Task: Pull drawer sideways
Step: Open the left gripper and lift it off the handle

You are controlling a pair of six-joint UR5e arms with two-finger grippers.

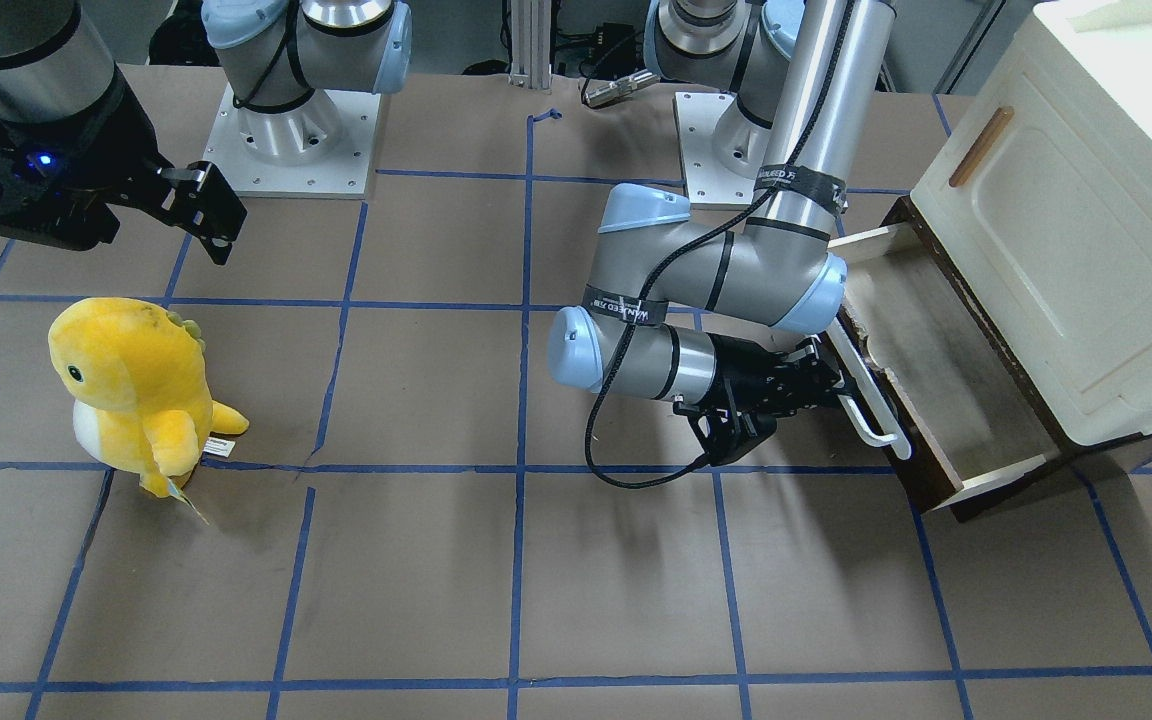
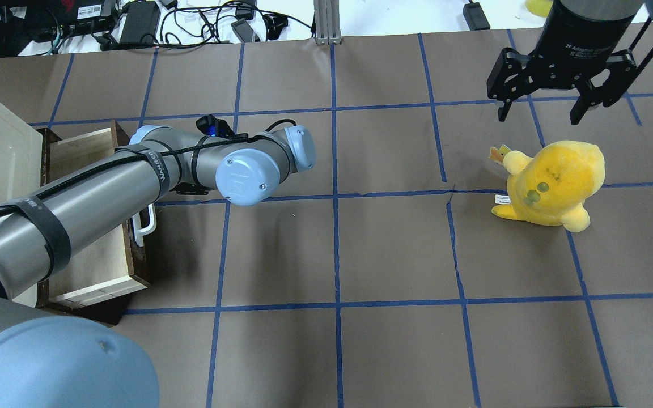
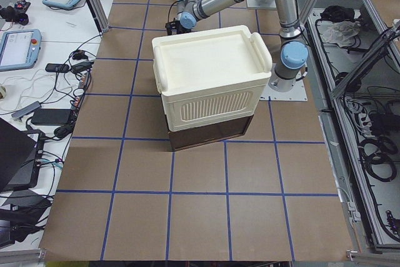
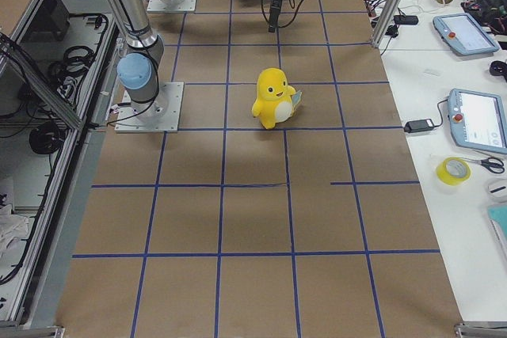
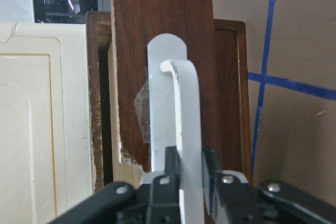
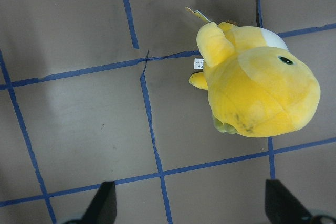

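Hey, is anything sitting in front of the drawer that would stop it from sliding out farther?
Nothing visible does. The left gripper is shut on the white bar handle, and no object lies on the table ahead of the drawer front. The yellow plush sits far off on the other side.

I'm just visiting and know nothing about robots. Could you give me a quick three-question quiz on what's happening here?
1. Fill in: the right claw, near the yellow plush dinosaur, is empty and ____.
2. The left claw grips: A) the white bar handle, B) the dinosaur, C) nothing?
3. True or false: the drawer is fully closed.
Key: 1 open; 2 A; 3 false.
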